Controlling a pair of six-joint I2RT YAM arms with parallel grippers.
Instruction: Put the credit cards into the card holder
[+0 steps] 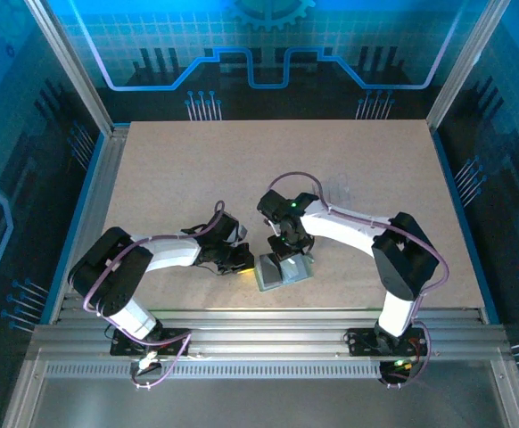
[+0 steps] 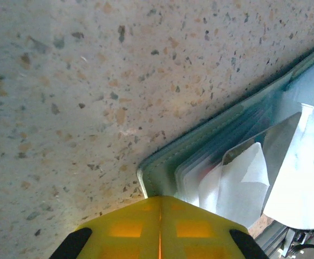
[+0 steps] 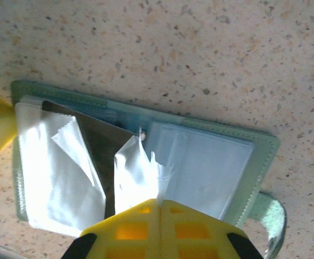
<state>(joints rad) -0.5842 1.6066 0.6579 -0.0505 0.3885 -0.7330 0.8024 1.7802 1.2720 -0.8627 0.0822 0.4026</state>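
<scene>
Seating a card looks to be the step in hand: the flat pale grey-green wallet-like card holder (image 3: 265, 147) is lying open on the speckled beige table top (image 1: 242, 169), near the front edge between the two arms, with its clear plastic sleeve pages (image 3: 200, 162) fanning up and catching the glare. The left gripper (image 2: 159, 208) is sitting with its yellow fingers pressed together right at the holder's corner, pinning or pinching the cover, though I cannot tell which. The right gripper (image 3: 158, 208) is likewise closed, its tips meeting at a lifted clear page; whether that film is actually caught between them is unclear. A thin dark rectangular card (image 3: 99, 147) is lying among the pages, apparently part-way into a pocket near the spine. The next move is probably calling for easing that card fully home while the cover is being held flat, without buckling the flimsy pages.
</scene>
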